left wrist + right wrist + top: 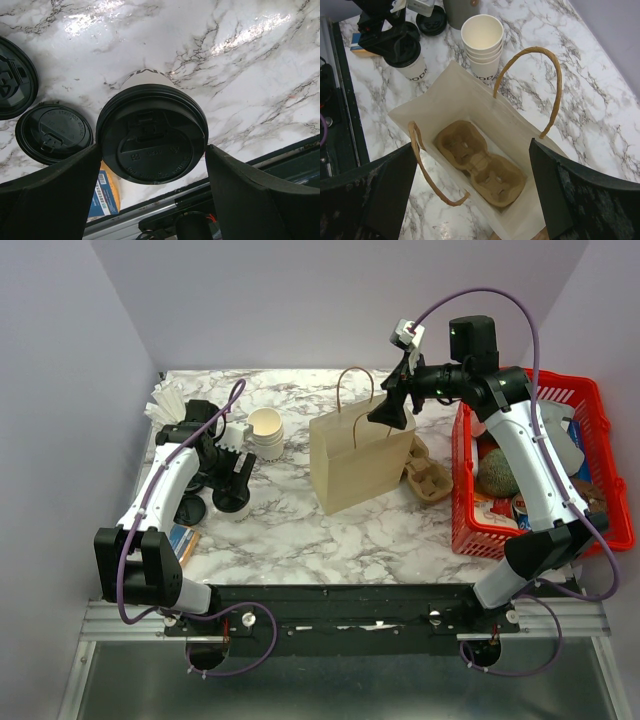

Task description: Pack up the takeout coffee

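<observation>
The takeout coffee (152,140), a white paper cup with a black lid, stands on the marble table at the left (232,502); it also shows in the right wrist view (410,60). My left gripper (152,150) is open, its fingers (55,195) flanking the lid on both sides, just at its rim. The brown paper bag (355,465) stands open mid-table. A brown two-well cup carrier (482,162) lies at its bottom. My right gripper (472,145) is open and empty, directly above the bag's mouth (388,412).
A stack of lidless white cups (265,430) stands left of the bag. Loose black lids (54,132) lie left of the coffee. A blue and yellow packet (107,192) lies near the front edge. A second carrier (428,475) and a red basket (590,410) are to the right.
</observation>
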Action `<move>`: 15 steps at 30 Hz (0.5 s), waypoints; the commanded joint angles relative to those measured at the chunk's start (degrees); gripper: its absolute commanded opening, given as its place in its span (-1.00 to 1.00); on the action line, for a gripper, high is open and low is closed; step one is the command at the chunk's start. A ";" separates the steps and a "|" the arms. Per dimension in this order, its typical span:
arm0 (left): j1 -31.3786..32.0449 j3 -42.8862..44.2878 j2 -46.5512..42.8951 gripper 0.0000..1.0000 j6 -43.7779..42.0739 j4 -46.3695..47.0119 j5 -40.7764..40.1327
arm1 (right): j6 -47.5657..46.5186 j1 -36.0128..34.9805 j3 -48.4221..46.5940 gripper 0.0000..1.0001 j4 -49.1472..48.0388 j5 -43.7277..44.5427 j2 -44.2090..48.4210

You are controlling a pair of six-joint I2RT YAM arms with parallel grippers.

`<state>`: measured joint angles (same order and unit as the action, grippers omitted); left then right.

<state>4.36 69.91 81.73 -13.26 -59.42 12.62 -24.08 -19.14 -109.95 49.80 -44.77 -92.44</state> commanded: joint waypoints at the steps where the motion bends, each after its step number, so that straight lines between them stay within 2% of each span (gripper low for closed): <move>1: 0.56 0.40 0.44 0.81 1.13 -0.17 -1.63 | -0.71 -0.20 0.09 1.00 -0.14 0.21 -0.46; 15: 1.35 -0.92 0.27 0.76 1.74 1.15 -4.80 | -0.80 -0.20 0.18 1.00 -0.06 0.13 -0.54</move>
<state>5.32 69.82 81.73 -12.34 -59.13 10.46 -24.08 -19.14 -109.95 49.80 -44.77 -92.49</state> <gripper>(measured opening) 0.886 0.996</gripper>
